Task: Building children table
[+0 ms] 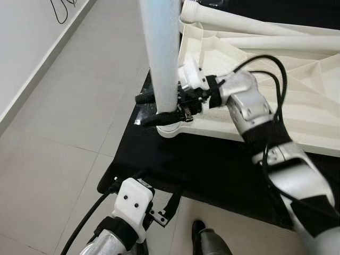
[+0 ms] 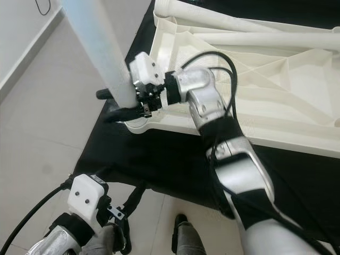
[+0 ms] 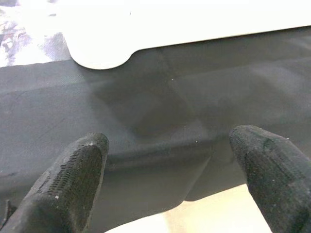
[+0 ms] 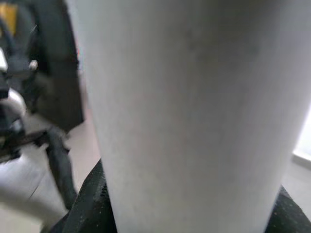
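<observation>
Head views: table leg (image 1: 162, 53) is held upright by right gripper (image 1: 159, 109), fingers closed around it, at corner socket (image 1: 171, 129) of upturned tabletop (image 1: 297, 79); seating judged in hand, downward press needed next | Left wrist: left gripper (image 3: 165, 179) is spread wide, empty, over black mat (image 3: 170, 111) edge; open floor lies at bottom of view | Right wrist: leg is clasped between pads.

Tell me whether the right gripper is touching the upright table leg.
Touching. In the left eye view the right gripper's black fingers close around the table leg from both sides; the right wrist view shows the leg pressed between them.
</observation>
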Controlling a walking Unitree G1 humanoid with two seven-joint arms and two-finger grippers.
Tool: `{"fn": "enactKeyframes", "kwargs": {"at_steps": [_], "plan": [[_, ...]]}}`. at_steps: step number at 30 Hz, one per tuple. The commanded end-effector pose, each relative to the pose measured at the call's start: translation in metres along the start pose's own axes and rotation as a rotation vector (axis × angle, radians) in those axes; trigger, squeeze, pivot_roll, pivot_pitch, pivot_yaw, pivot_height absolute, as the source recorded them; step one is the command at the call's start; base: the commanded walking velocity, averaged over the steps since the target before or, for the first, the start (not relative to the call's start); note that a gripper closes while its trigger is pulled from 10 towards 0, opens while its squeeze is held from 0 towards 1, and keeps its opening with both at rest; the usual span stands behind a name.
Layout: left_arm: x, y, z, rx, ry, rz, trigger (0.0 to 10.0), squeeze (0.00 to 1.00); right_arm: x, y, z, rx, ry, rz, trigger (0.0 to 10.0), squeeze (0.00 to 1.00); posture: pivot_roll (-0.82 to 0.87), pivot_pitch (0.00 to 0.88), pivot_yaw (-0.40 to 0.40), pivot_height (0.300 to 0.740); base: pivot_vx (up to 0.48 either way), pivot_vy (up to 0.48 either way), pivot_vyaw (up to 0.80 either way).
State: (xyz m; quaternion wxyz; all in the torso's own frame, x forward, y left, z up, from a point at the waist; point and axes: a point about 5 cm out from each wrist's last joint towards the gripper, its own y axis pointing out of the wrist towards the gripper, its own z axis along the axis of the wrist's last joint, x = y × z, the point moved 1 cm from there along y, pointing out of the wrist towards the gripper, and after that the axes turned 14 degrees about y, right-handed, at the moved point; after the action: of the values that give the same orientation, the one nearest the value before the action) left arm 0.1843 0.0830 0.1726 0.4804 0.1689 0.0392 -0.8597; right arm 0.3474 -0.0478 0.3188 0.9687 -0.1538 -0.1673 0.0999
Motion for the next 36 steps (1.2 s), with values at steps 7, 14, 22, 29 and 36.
{"fn": "enactKeyframes", "kwargs": {"at_steps": [7,14,22,29,36], "plan": [[0.005,-0.001,-0.007,-0.035,-0.014,0.003,10.0,0.00,-0.004,0.020,-0.029,-0.067,0.160,0.113,10.0,0.00,0.07,0.442,-0.033,0.740,0.000,0.000,0.00],[0.006,0.000,-0.008,-0.034,-0.019,0.005,10.0,0.00,0.004,0.027,-0.025,0.054,0.177,0.040,10.0,0.00,0.06,0.434,-0.034,0.740,0.000,0.000,0.00],[0.008,0.001,-0.010,-0.035,-0.022,0.004,10.0,0.00,0.020,0.022,-0.040,0.113,0.254,-0.295,10.0,0.00,0.05,0.417,-0.034,0.740,0.000,0.000,0.00],[0.007,0.002,-0.012,-0.036,-0.024,0.002,10.0,0.00,0.021,0.010,-0.053,0.122,0.294,-0.419,10.0,0.00,0.04,0.411,-0.025,0.740,0.000,0.000,0.00],[0.005,0.003,-0.013,-0.035,-0.022,0.001,10.0,0.00,0.031,-0.008,-0.058,0.163,0.347,-0.637,10.0,0.00,0.04,0.411,-0.024,0.740,0.000,0.000,0.00]]}}
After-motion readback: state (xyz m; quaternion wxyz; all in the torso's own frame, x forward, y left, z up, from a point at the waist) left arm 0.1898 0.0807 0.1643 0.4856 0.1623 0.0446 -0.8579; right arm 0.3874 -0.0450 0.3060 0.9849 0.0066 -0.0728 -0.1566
